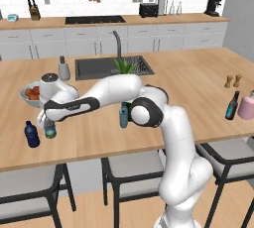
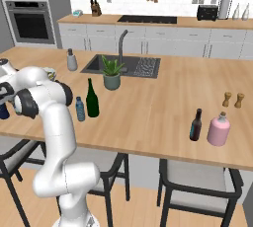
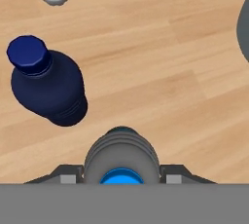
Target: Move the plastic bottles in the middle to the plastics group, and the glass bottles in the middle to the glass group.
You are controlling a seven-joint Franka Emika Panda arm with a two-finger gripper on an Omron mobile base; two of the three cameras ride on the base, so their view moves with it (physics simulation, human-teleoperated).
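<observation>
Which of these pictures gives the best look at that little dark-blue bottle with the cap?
The hand view: the dark-blue bottle is large and unblocked, seen from above, cap and ribbed body plain, beside the clear bottle between the fingers. The left base view shows it small near the counter's edge. In the right base view I cannot make it out.

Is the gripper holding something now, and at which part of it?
Yes. The gripper is closed on a small clear plastic water bottle with a blue cap, gripped at its upper body just below the cap, beside the squat dark-blue bottle.
</observation>
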